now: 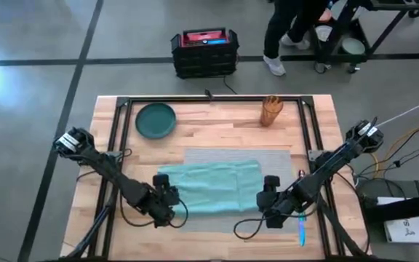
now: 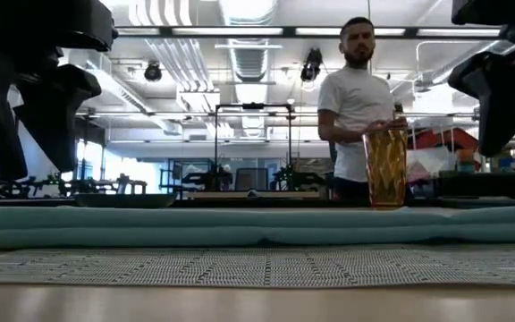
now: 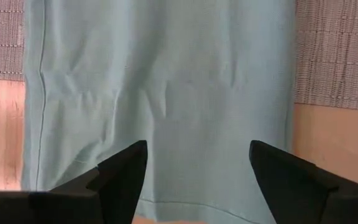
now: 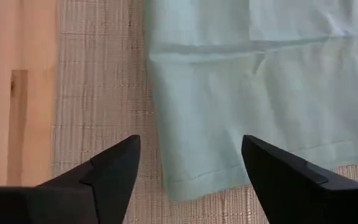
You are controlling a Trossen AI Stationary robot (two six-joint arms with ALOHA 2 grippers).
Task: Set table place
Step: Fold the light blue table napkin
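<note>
— What's on the table [image 1: 217, 120] rn?

— Grey woven placemat [image 1: 275, 156] lies flat, roughly mid-table. A teal cloth napkin [image 1: 213, 185] is spread across it, lengthwise; its left end hangs past the mat's left edge onto bare wood. Mat shows uncovered along the far side and to the right of the cloth.

— And the arms?

— Both low at the near side, one at each end of the napkin. Left gripper [image 1: 172, 195] sits at the cloth's left end, fingers [image 3: 120, 171] spread wide apart, nothing between them — the wrist cam looks straight at wrinkled teal fabric w/ mat on either side. Right gripper [image 1: 269, 191] is at the cloth's right end, jaws also wide open and holding nothing; its cam shows the napkin's corner lying on the mat, wood beyond.

— Other stuff?

— Dark green plate [image 1: 156, 119] at the far left of the tabletop, well apart from the mat. Amber ribbed tumbler [image 1: 271, 110] upright at the far edge, right of centre. Something blue [image 1: 301, 231] lies on the wood near the right arm, can't tell what. Black crate [image 1: 204, 51] on the floor behind the table. A person in a white tee [image 2: 356, 103] stands beyond the far side.
</note>
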